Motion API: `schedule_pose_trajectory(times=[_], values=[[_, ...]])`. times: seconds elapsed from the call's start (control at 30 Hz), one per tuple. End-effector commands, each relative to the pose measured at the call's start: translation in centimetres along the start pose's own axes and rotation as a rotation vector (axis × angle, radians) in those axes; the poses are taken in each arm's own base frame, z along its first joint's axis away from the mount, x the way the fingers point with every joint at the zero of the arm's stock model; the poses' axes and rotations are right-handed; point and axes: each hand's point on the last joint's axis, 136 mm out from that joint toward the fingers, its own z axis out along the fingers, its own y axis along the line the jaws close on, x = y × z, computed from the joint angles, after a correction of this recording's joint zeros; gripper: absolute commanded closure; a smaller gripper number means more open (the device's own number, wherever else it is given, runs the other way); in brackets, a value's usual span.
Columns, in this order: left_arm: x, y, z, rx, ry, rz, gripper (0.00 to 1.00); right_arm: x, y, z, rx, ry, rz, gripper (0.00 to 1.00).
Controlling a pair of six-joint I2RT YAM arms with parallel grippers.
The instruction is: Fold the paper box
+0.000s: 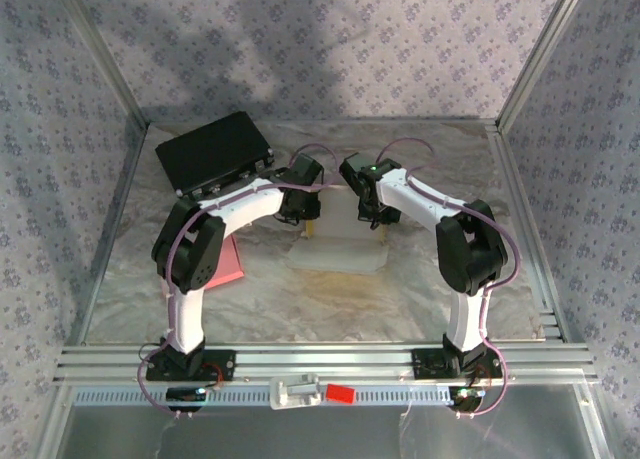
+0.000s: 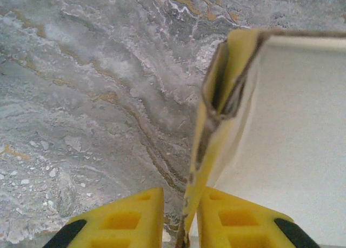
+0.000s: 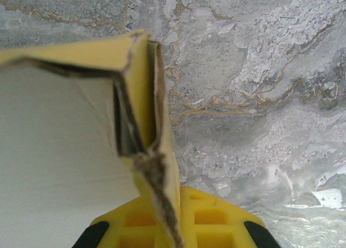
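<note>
Along the raised sides of the paper box, seemingly mid-fold: clamped by the right gripper, straddled by the left gripper, grip unclear; next, press both inward evenly.

The paper box was thin card, matt yellow outside and smooth matt white inside, with rough, fibrous brown torn edges. Beneath the box lay a grey marbled sheet, gold-veined, creased and faintly glossy. The fingers of the left gripper, at the box's wall, were matt yellow moulded plastic.
</note>
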Motion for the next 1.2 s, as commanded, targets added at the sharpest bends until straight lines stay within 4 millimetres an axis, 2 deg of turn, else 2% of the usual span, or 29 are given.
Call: schedule_pose_trajectory(times=[0.0, 0.17, 0.23, 0.53, 0.63, 0.73, 0.9, 1.03, 1.17], values=[[-0.8, -0.3, -0.4, 0.020, -0.014, 0.009, 0.80, 0.3, -1.0, 0.1, 0.043, 0.011, 0.010, 1.00], [-0.9, 0.1, 0.0, -0.011, -0.020, 0.020, 0.92, 0.3, -0.9, 0.2, 0.041, 0.012, 0.009, 1.00], [-1.0, 0.6, 0.1, -0.065, -0.022, 0.035, 1.00, 0.4, -0.9, 0.3, 0.045, 0.014, 0.010, 1.00], [0.0, 3.3, -1.2, -0.375, -0.032, 0.043, 1.00, 0.7, -1.3, 0.6, 0.092, 0.031, 0.010, 1.00], [0.1, 3.3, -1.3, -0.382, -0.036, 0.019, 1.00, 0.9, -1.1, 0.9, 0.088, 0.041, 0.008, 1.00], [-0.1, 2.4, -1.1, -0.335, -0.030, 0.029, 1.00, 1.0, -0.8, 1.0, 0.077, 0.046, 0.006, 1.00], [-0.4, 0.6, -0.5, -0.176, -0.030, 0.018, 0.83, 0.9, -0.9, 1.0, 0.072, 0.049, 0.006, 1.00], [0.0, -0.1, -0.1, -0.103, -0.005, 0.030, 0.74, 0.8, -1.0, 1.0, 0.063, 0.051, 0.013, 1.00], [-0.3, -0.9, -1.3, -0.051, -0.030, 0.024, 0.67, 0.9, -1.0, 1.2, 0.063, 0.061, 0.009, 1.00]])
